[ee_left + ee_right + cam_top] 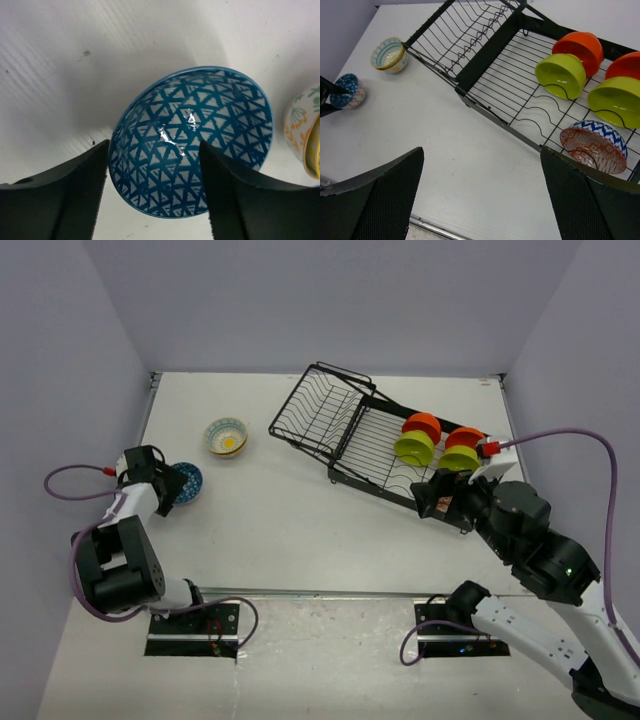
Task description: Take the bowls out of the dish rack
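Note:
The black wire dish rack lies at the back right. On edge in its right section stand two orange bowls, two lime green bowls and a blue-and-red patterned bowl. A blue triangle-patterned bowl sits on the table at the far left. My left gripper is open astride its near rim, one finger inside and one outside. My right gripper hangs open and empty over the table, just in front of the rack's near edge.
A white floral bowl with a yellow centre stands on the table just right of and beyond the blue one. The rack's left section holds nothing. Purple walls close in the table on three sides.

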